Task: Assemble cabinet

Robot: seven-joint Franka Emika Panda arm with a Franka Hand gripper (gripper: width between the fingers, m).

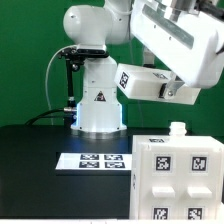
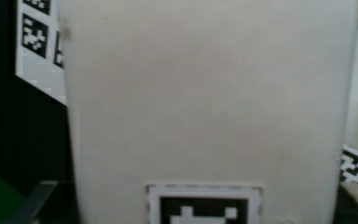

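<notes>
Your cabinet (image 1: 178, 178) sits at the exterior view's lower right, near the marker board (image 1: 92, 161), a white panel (image 2: 202, 100) fills your wrist view, gripper hidden, can't tell its state, maybe right above.

We see the white tagged cabinet (image 1: 178, 180) upright on the black table, at the exterior view's lower right.
</notes>
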